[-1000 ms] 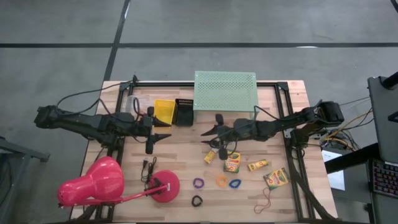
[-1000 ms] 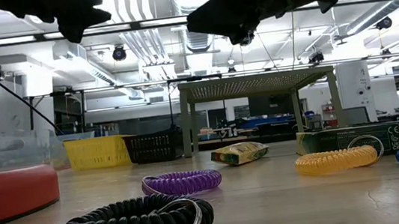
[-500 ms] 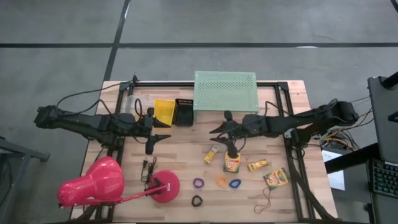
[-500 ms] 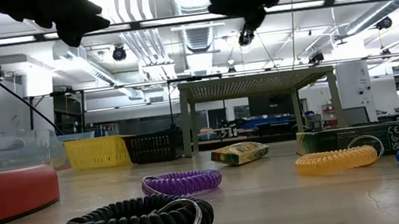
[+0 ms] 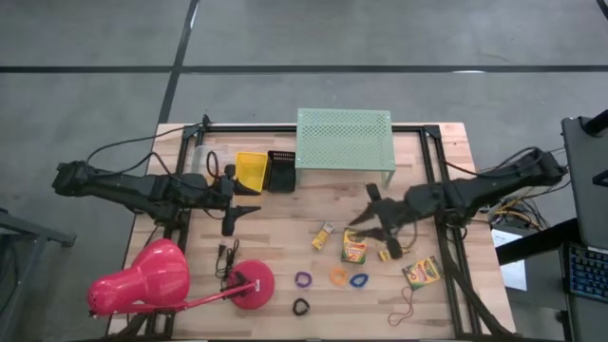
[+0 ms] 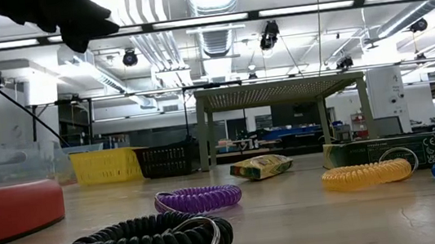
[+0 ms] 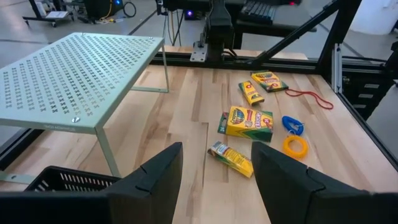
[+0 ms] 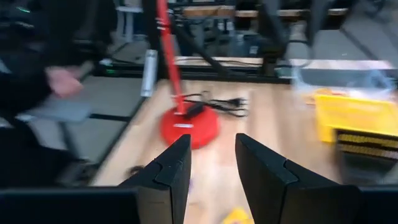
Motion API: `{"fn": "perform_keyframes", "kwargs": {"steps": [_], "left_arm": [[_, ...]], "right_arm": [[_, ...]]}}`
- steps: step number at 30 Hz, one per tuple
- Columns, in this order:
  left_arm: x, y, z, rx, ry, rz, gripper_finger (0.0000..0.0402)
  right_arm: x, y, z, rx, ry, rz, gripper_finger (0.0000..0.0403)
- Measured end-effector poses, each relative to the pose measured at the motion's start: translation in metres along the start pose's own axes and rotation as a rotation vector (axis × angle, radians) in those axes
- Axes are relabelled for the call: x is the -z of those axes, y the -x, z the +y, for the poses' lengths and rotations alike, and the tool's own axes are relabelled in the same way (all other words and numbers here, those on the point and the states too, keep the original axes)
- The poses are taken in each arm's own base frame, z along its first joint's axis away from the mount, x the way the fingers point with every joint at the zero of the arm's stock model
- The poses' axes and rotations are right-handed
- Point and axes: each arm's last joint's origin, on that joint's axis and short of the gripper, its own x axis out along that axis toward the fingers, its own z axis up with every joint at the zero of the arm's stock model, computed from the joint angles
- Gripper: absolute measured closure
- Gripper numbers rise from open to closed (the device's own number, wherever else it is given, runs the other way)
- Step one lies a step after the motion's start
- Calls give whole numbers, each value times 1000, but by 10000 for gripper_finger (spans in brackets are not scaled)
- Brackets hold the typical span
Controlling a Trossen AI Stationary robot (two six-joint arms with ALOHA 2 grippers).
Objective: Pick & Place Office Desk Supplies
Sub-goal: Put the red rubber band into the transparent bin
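High view first: right gripper [image 5: 364,228] now a little right of the middle of the table, high above the big crayon box [image 5: 355,246], after sitting further left and closer to the mint-green shelf [image 5: 345,139] a second ago. Fingers parted about a quarter, nothing between them as far as can be seen. Low view backs that up: whole dark arm filling the top of frame before, now just a small bit poking in at the top edge.

Left gripper [image 5: 249,209] parked at the left of the table near the yellow bin [image 5: 252,169] and the black bin [image 5: 281,169], same spot as before, jaws wide apart and empty per the left wrist view.

Supplies all exactly where they were:
- small crayon box [image 5: 323,236] left of the big one, another small one [image 5: 395,252] to its right, one more box [image 5: 421,272] near the right edge
- purple ring loop [image 5: 303,280], orange ring loop [image 5: 338,276], blue ring loop [image 5: 359,280] in a row on the near side, black ring loop [image 5: 301,307] nearer still
- thin rubber band [image 5: 406,309] at the near right

Pink desk lamp [image 5: 138,278] lying at the near left, red base [image 5: 254,283] beside it, unmoved too.
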Motion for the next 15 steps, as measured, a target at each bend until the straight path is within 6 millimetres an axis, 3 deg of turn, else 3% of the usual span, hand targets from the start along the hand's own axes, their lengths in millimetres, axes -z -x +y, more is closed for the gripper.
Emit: {"fn": "perform_keyframes", "kwargs": {"steps": [8, 15], "left_arm": [[1, 0, 0, -1, -2, 11, 206], [1, 0, 0, -1, -1, 11, 206]], "right_arm": [[13, 5, 38, -86, -71, 88, 280], [40, 7, 52, 46, -380, 289, 280]]}}
